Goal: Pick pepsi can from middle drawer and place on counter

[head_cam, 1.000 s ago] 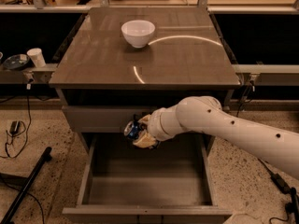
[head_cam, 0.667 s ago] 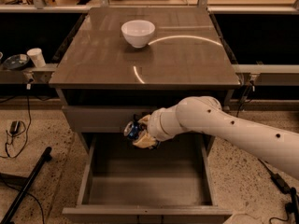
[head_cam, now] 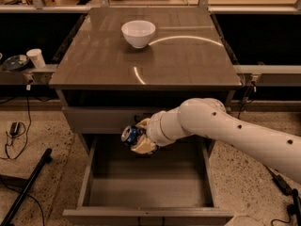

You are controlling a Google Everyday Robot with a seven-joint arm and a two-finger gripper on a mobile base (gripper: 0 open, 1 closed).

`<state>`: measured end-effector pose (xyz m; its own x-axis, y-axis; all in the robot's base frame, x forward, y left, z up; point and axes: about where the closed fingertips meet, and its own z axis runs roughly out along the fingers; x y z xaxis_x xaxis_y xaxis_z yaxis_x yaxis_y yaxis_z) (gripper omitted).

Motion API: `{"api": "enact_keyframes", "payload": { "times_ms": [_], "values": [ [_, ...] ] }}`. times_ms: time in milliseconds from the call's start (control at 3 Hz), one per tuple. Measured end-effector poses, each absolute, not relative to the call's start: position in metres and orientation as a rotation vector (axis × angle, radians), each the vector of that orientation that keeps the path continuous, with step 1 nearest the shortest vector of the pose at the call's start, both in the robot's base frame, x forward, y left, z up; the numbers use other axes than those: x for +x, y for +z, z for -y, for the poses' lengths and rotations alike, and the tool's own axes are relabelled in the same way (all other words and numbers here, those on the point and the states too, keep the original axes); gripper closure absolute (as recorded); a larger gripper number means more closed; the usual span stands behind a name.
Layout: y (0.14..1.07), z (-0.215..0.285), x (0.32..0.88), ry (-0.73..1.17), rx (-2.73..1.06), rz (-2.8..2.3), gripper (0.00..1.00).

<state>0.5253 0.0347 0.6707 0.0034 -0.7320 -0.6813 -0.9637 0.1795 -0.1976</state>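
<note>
Fingers (head_cam: 142,146) — pepsi can (head_cam: 129,134) clamped between them | above middle drawer (head_cam: 146,192)

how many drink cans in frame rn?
1. The pepsi can is held by the gripper over the back of the open middle drawer, below the counter edge. The arm hides part of the drawer floor, so another could be hidden.

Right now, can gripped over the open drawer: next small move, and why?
Probably raise it, easing slightly outward: the gripper holds the pepsi can clear of the middle drawer floor but below the front edge of the counter, so it likely must clear that edge before moving in.
</note>
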Motion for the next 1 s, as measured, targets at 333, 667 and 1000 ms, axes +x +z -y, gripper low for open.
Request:
{"api": "enact_keyframes", "payload": {
  "times_ms": [333, 667, 1000],
  "values": [
    [0.678, -0.037, 0.526, 0.466, -1.610, -1.758, 1.00],
    [0.716, -0.041, 0.543, 0.467, -1.643, -1.690, 1.00],
    [0.723, -0.044, 0.542, 0.485, -1.654, -1.688, 1.00]
  ]
}}
